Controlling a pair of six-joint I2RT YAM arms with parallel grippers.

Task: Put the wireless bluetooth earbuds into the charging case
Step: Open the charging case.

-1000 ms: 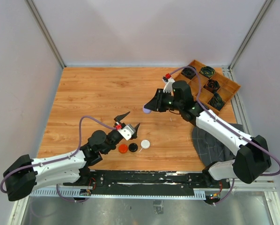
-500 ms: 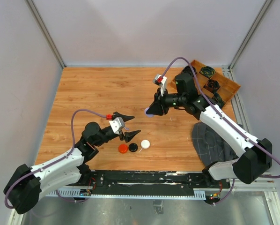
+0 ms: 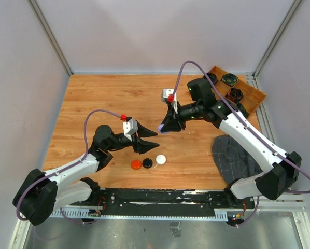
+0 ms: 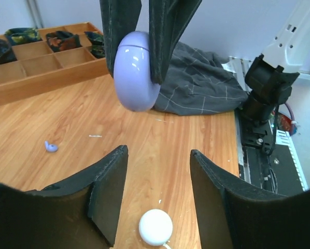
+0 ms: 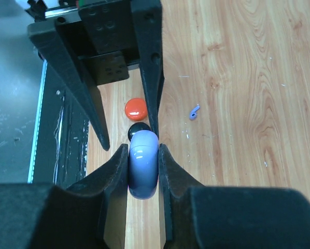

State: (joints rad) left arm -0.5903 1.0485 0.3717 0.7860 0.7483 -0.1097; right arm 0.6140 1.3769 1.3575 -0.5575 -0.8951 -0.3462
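Three pucks (image 3: 147,163) near left gripper (image 3: 156,140)

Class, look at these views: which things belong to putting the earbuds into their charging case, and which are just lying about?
Belong to the job: pale purple charging case, clamped in the right gripper; pale purple earbud, lying loose; open left gripper.
Lying about: red disc, black disc, white disc; wooden tray of black coiled bundles; grey cloth.

Glossy lilac plastic case (image 4: 137,72), matt black fingers (image 4: 106,192), wood-grain table (image 4: 67,119), creased grey cloth (image 4: 196,83)
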